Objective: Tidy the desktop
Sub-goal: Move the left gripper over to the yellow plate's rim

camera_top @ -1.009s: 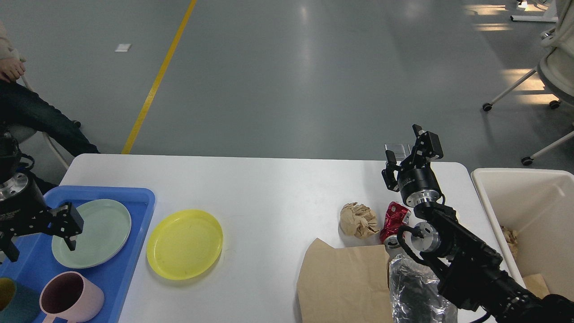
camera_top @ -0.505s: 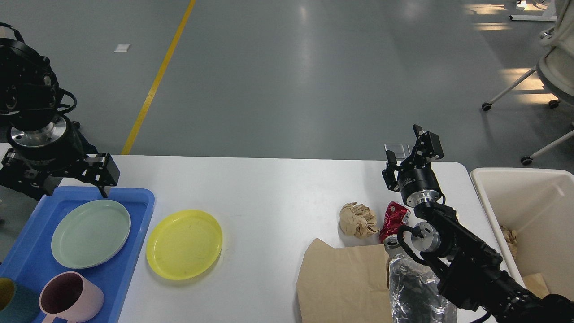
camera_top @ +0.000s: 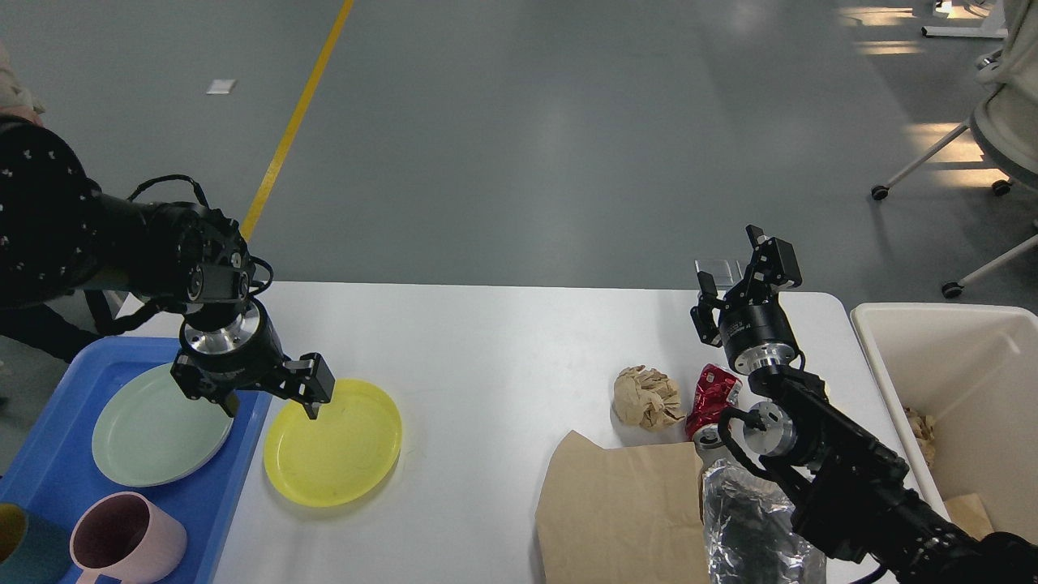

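The desktop (camera_top: 503, 341) filled the lower half of the view, its far edge running from nine to three o'clock. The left gripper (camera_top: 272, 396) hung with its jaws spread wide, straddling the ten o'clock rim of the yellow plate (camera_top: 334, 442), which lay flat on the bare white top just beside the blue tray (camera_top: 49, 478). In that tray sat a green plate (camera_top: 154, 434) and, toward seven o'clock of it, a pink mug (camera_top: 126, 539).

The step in hand looked to be picking up the yellow plate to move it into the tray. Doing it well would have meant lowering one finger (camera_top: 315, 388) inside the rim and the other outside, pinching only the raised lip, then lifting clear of the tray wall before carrying it over toward nine o'clock, onto the green plate. A flat, slick plate could have slid away from a glancing finger.

The right gripper (camera_top: 734, 272) stood raised at two o'clock of the table, jaws parted and empty, above a paper ball (camera_top: 647, 397), a red can (camera_top: 714, 393) and a brown bag (camera_top: 620, 511). The white bin (camera_top: 957, 357) waited at three o'clock.
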Action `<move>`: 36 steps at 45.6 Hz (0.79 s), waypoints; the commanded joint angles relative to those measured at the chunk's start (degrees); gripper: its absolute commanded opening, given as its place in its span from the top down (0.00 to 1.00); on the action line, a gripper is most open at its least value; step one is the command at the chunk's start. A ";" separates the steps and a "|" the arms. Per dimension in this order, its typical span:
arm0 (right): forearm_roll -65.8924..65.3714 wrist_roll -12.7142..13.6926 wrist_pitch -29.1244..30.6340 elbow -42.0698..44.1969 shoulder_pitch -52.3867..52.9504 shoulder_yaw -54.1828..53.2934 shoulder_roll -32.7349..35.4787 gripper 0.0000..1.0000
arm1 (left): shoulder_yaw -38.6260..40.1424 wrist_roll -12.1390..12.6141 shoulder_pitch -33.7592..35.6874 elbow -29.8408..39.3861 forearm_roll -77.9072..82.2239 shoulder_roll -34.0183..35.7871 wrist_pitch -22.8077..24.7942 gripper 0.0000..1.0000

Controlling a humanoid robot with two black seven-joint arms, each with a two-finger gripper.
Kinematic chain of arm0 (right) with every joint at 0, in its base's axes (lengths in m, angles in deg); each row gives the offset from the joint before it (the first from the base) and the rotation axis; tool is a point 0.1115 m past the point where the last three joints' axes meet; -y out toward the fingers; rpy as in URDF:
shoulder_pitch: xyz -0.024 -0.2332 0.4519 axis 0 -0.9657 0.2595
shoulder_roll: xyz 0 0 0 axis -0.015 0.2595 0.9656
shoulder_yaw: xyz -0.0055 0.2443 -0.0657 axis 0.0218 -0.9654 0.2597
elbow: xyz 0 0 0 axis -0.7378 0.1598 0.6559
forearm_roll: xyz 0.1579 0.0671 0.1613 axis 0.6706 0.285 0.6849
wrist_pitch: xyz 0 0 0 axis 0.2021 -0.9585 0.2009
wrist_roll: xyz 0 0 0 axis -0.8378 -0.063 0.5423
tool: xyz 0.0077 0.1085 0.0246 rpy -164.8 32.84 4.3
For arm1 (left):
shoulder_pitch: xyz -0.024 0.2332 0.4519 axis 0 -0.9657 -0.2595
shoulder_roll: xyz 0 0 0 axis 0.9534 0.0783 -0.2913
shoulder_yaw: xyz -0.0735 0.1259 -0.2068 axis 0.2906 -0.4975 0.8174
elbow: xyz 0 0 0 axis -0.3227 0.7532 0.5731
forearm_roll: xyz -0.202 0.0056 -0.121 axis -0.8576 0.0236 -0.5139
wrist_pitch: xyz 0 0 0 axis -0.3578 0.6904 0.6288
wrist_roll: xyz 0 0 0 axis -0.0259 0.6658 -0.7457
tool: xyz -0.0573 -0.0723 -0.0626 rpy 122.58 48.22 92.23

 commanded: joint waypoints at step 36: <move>-0.02 0.00 0.00 -0.03 0.00 0.00 -0.03 0.00 | 6.16 7.08 -18.53 -8.12 -13.96 1.30 -12.57 0.09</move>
